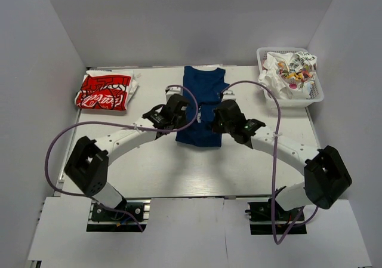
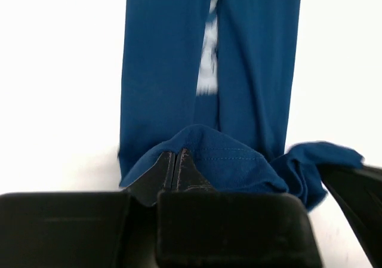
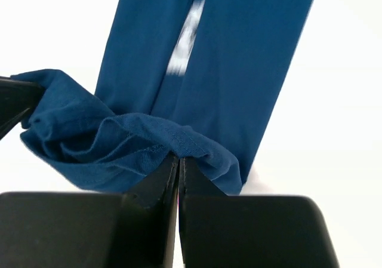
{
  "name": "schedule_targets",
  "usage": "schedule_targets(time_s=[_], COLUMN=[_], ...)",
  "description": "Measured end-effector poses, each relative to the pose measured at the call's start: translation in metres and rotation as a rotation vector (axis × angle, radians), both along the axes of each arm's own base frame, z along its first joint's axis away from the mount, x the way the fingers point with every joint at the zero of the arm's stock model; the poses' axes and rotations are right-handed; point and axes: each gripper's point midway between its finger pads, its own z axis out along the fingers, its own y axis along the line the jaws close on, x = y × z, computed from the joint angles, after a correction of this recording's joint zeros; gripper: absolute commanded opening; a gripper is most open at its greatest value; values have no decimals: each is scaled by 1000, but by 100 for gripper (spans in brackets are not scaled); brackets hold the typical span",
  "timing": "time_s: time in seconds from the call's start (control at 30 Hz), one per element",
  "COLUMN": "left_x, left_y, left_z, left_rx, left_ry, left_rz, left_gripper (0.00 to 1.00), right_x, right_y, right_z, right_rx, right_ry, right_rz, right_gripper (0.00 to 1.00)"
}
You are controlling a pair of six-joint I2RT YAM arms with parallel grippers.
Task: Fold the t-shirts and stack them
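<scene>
Navy tee [image 1: 203, 95] hem pinched by L fingers [image 2: 156, 173] & R fingers [image 3: 156, 184] (both clamped).

We see the navy t-shirt [image 2: 161, 71] as soft, matt cloth with a fine weave and stitched hem. The worktop [image 1: 179, 172] looks smooth, matt white; the basket [image 1: 298, 102] is white plastic lattice.

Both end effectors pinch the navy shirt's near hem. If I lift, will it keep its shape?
Probably not: the navy shirt bunches into soft folds at the left end effector and right end effector, so it should sag. Its folded-in sides may fall open; nothing pins them. Likely light, being thin cloth.
</scene>
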Motion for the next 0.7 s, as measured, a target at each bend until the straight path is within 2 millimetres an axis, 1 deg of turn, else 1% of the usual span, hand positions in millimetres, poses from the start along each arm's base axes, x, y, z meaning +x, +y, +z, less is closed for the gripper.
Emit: schedule_targets(time_s=[0.1,0.2,0.37,0.43,0.57,0.7], left_x=[28,51,85,96,111,136], left_y=[-2,-3,-3,-3,-4,-10], left_z=[5,3,2,1,-13,-27], left_rx=[10,25,41,42,52,59], left_ry=[-30,-46,-58,-64,-46,-32], left_rz=[27,31,47,43,26,30], left_gripper=[0,0,0,0,0,0], right_x=[21,41,68,77,98,118], right_y=[-6,-13,-22,-25,-28,-25], right_z=[11,11,0,-5,-16,-29], right_rx=[-21,-50,-91,-102,-108,-106], right_ry=[-47,-64,-54,-47,-32,-10], right_rz=[-48,-90,-129,-141,-155,-155], right_gripper=[0,0,0,0,0,0])
